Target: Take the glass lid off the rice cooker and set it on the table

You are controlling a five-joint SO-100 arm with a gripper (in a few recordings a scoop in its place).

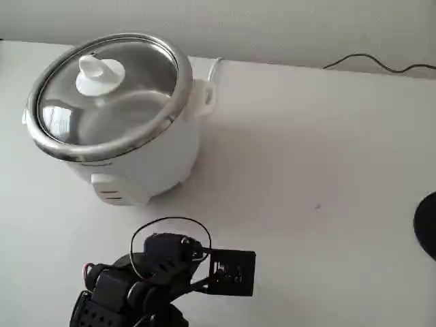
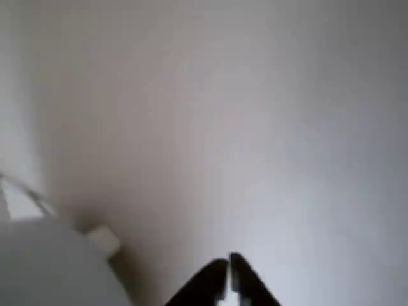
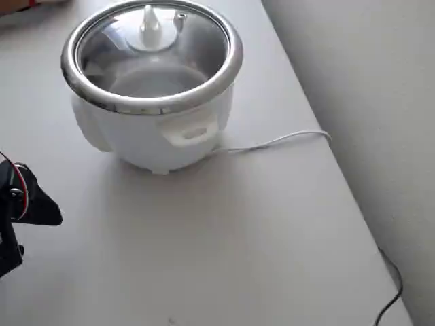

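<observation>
Glass lid point(image 1: 109, 92): seated flat on the rice cooker point(image 1: 146, 160), its metal edge ringed all round by the wide steel rim; not yet lifted.

Knob point(image 1: 99, 73): white, upright at the centre of the glass; seen in the overhead view too point(image 3: 150, 30), with the small steam hole just beside it. No long axis is offered by a round knob, so no particular turn of the wrist is judged to be needed.

Rice cooker: placed at the far left of the tabletop point(image 1: 306, 170) in the fixed view, a side handle facing right and a white cord point(image 3: 272, 142) trailing off toward the edge.

Pincer point(image 2: 228, 280): tips brought together, nothing between them, as seen in the wrist view; bare tabletop is being looked at, with a slice of the cooker's white body at the lower left.

Arm point(image 1: 157, 279): folded low at the left edge of the fixed view, well apart from the cooker.

Key relation: the knob lies up and to the right of the arm in the fixed view, and higher than the pincer; the pincer is pointed past the cooker's right side.

Next move, as judged: the pincer has to be opened, raised above the rim and swung left over the knob.

Landing room: open tabletop is available to the cooker's right.
</observation>
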